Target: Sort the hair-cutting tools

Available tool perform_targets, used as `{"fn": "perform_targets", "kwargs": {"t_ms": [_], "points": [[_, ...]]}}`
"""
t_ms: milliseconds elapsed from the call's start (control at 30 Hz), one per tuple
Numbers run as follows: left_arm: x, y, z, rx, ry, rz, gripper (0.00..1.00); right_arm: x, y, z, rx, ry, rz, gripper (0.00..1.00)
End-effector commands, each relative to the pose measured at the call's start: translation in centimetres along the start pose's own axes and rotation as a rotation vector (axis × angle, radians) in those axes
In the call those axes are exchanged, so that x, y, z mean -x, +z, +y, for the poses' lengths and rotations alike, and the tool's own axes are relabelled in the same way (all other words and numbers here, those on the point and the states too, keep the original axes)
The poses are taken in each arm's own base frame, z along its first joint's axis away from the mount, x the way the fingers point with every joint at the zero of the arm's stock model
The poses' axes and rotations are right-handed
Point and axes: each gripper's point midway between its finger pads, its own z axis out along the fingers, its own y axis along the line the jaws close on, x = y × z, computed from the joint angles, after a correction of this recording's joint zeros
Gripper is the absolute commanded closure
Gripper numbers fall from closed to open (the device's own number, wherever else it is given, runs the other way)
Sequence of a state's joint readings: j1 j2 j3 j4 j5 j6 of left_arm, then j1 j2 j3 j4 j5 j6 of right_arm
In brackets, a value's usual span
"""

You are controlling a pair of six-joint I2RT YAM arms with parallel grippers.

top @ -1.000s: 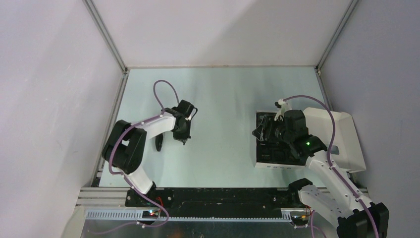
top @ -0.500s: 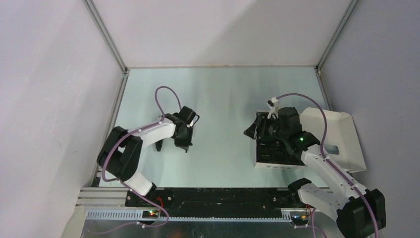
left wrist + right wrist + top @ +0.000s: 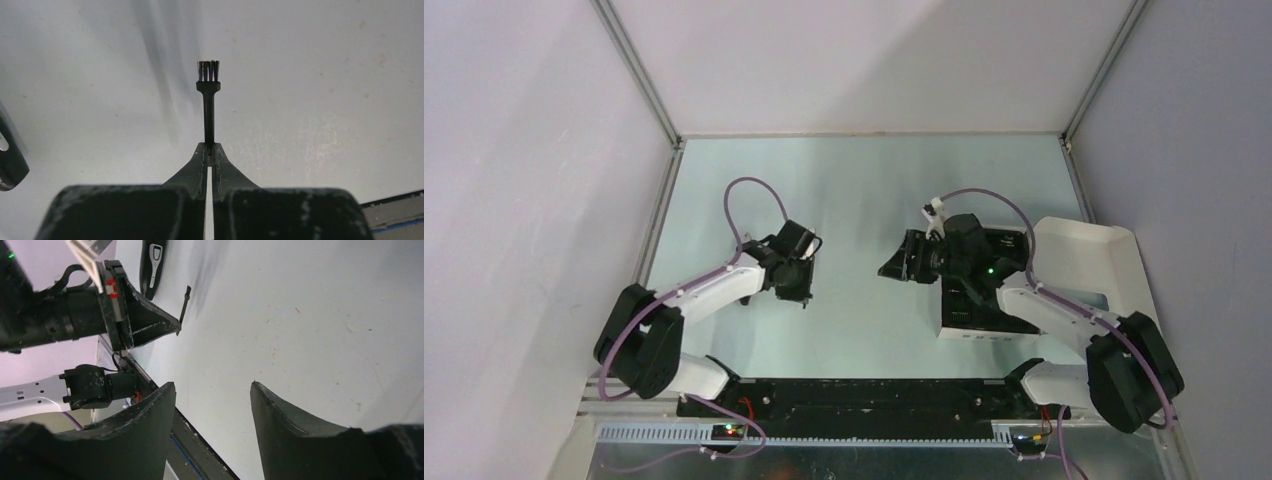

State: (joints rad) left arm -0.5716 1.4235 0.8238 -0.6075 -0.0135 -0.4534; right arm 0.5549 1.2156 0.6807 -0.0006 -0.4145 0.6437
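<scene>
- Black fingers pinched tight: the left gripper [image 3: 208, 148] clamps the handle end of the thin brush [image 3: 208, 95]. The bristle tuft points to the upper middle of its wrist view, over the pale table [image 3: 325, 75].
- Right gripper [image 3: 212, 390] stands moderately wide with nothing between its fingers, over the table at centre frame in the top view, just left of the white box [image 3: 972, 335].
- Clipper body [image 3: 152, 260] lies on the table at the upper left of the right wrist view, just beyond the left gripper.
- Progress, as I judge it: partway at most. The brush is in hand but not set down, and the clipper body lies alone. No comb attachments can be picked out, and the dark shapes in the box's black insert [image 3: 969, 300] are too small to name.
- Only the left wrist view shows the grip on the brush clearly. The right wrist view gives the brush side-on beside the clipper body. Only the top view shows the box and its open lid [image 3: 1089, 265] at right of centre.
</scene>
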Motion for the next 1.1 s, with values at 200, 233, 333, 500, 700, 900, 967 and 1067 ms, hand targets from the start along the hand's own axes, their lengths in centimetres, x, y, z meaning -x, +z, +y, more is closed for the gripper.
{"fn": "perform_targets", "kwargs": {"t_ms": [200,233,333,500,700,900,967,1067], "points": [[2.2,-3.9,-4.0,-0.163,0.104,-0.178,1.0,0.4,4.2,3.6,0.113,0.035,0.061,0.41],[2.2,-4.1,-4.1,-0.167,0.115,-0.185,1.0,0.3,4.5,4.0,0.123,0.032,0.069,0.41],[2.2,-4.6,-4.6,-0.179,0.143,-0.196,1.0,0.3,5.6,5.0,0.151,0.043,0.09,0.41],[2.3,-5.3,-5.2,-0.192,0.184,-0.217,1.0,0.4,7.5,6.5,0.191,0.046,0.132,0.41],[2.5,-6.4,-6.0,-0.216,0.214,-0.247,1.0,0.2,10.0,6.5,0.171,0.057,0.169,0.43],[2.5,-6.9,-6.7,-0.234,0.237,-0.261,1.0,-0.2,11.4,6.8,0.173,0.053,0.196,0.47],[2.5,-7.0,-6.8,-0.238,0.241,-0.264,1.0,-0.5,11.8,7.0,0.176,0.05,0.208,0.49],[2.5,-7.2,-6.9,-0.242,0.246,-0.267,1.0,-0.9,12.3,6.9,0.176,0.051,0.225,0.54]]}}
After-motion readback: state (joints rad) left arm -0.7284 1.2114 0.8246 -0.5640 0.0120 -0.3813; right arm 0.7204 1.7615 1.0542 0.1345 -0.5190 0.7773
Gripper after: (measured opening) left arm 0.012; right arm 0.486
